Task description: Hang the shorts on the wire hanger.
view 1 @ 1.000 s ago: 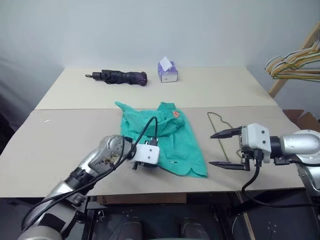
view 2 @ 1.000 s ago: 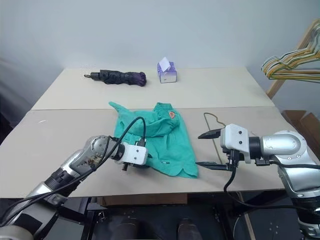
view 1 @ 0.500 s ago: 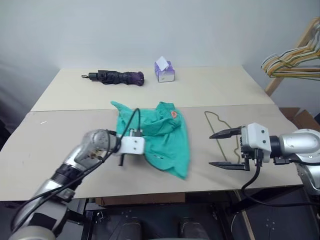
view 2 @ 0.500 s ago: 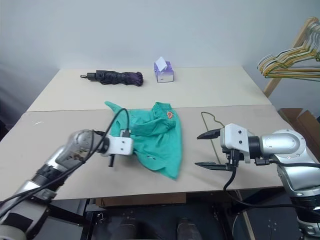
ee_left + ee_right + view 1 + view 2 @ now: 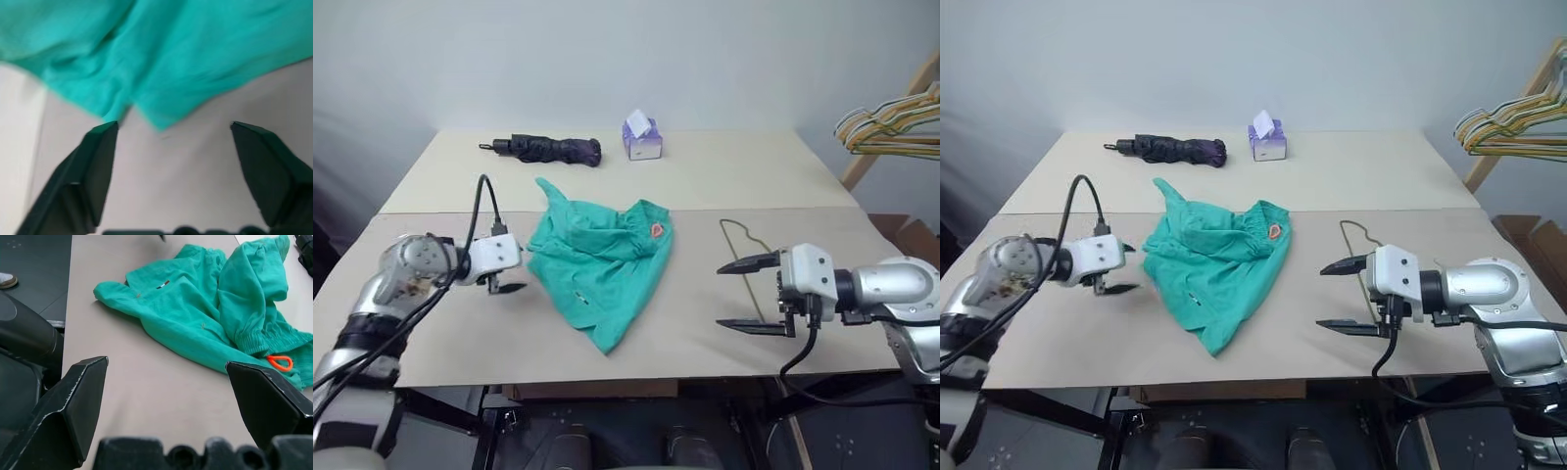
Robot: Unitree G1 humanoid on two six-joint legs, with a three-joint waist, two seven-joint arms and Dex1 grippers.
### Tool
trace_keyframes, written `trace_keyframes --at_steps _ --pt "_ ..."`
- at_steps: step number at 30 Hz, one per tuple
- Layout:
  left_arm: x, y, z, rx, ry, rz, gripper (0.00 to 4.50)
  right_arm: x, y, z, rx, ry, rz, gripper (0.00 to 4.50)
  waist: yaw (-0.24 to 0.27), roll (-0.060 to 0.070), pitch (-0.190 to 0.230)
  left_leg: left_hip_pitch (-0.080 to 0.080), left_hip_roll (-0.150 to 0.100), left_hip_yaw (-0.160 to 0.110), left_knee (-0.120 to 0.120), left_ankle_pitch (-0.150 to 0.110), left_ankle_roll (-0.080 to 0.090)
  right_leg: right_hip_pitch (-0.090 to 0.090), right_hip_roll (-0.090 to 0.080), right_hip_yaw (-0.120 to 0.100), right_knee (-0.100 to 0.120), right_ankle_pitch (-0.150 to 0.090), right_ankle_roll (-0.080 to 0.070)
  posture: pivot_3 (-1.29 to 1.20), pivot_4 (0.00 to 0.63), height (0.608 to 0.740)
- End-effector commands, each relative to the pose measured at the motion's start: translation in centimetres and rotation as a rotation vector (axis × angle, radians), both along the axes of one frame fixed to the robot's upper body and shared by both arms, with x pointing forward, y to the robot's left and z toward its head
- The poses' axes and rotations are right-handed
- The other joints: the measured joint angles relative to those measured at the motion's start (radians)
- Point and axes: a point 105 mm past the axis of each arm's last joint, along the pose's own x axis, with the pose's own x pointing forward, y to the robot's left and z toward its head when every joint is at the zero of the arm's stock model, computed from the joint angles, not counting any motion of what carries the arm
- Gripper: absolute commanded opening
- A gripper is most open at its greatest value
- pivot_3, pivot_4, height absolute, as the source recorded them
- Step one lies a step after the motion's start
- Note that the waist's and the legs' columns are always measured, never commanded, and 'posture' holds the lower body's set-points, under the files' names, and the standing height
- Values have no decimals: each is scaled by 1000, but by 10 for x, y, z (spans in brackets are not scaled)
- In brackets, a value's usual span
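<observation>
The teal-green shorts (image 5: 597,259) lie crumpled in the middle of the table, orange patch (image 5: 657,229) up, one corner trailing toward the front edge. My left gripper (image 5: 514,276) hovers just left of them, open and empty; in the left wrist view the shorts (image 5: 161,58) lie just beyond its fingertips (image 5: 105,142). The thin wire hanger (image 5: 722,227) lies flat on the table to the right of the shorts, partly behind my right gripper (image 5: 721,296), which is open, empty and pointing at the shorts (image 5: 205,318).
A folded dark umbrella (image 5: 548,150) and a purple tissue box (image 5: 642,140) sit at the back of the table. A bunch of yellow and tan hangers (image 5: 891,122) hangs on a wooden rack at the far right. A seam (image 5: 783,209) crosses the tabletop.
My left gripper pulled the near part of the shorts leftward, then let go, opened and moved off to the left. The shorts now lie bunched further left. The right gripper moved slightly left.
</observation>
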Motion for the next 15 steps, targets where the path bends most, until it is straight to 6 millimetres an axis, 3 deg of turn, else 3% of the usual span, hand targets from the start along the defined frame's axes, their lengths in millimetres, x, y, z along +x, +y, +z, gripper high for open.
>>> trace_keyframes --at_steps 1,8,11,15 --pt "-19 -37 51 -260 2 -63 4440 -3 3 6 5 -37 13 4500 3 0 0 0 0 0 0 0 0 0 0 0 0 0 0 78 38 740" --pt "-30 -107 44 -318 217 42 4440 2 8 7 21 -49 3 4500 10 0 0 2 0 -1 2 0 0 3 0 -1 1 -5 8 85 42 740" --pt "-36 -137 24 -230 289 42 4440 5 9 8 23 -60 1 4500 7 0 0 2 -1 -1 2 0 0 3 0 0 1 -4 8 82 40 740" --pt "-34 -162 -2 -170 294 94 4440 6 13 9 37 -73 -6 4500 -2 0 0 2 -1 -1 2 0 0 3 0 0 1 -4 8 53 40 740"
